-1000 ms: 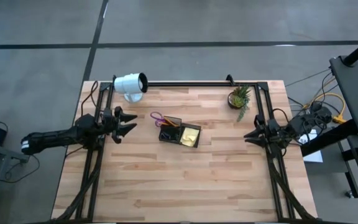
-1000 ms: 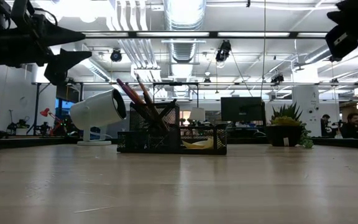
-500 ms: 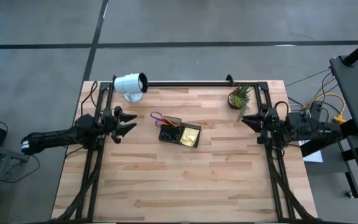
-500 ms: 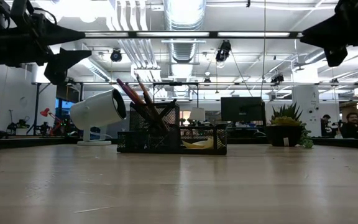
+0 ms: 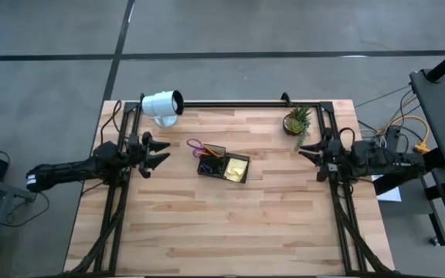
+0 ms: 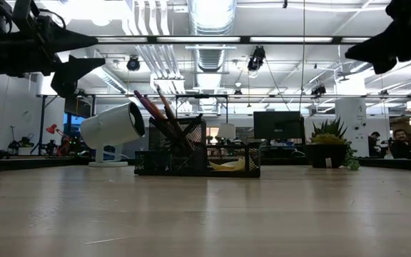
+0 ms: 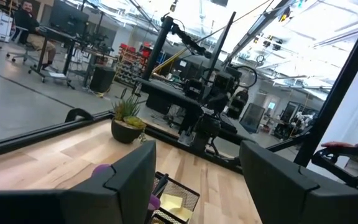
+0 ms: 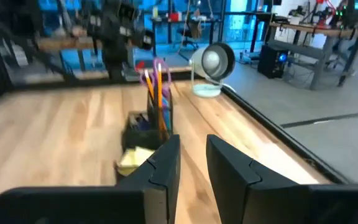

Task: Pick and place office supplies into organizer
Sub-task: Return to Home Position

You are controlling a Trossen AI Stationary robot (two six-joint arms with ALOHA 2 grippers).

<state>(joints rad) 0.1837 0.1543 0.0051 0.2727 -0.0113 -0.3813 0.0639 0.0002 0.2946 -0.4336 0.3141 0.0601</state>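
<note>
Organizer (image 5: 224,165) holds pens (image 6: 159,114), sticky pad (image 5: 236,167). Left gripper (image 5: 163,152) left of organizer, fingers wide. Right gripper (image 5: 307,150) right of organizer, fingers narrowly apart.

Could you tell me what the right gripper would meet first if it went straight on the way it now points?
Probably the black organizer, roughly in line with the right gripper across the table. The gripper hangs well above the table, so it might pass over it.
</note>
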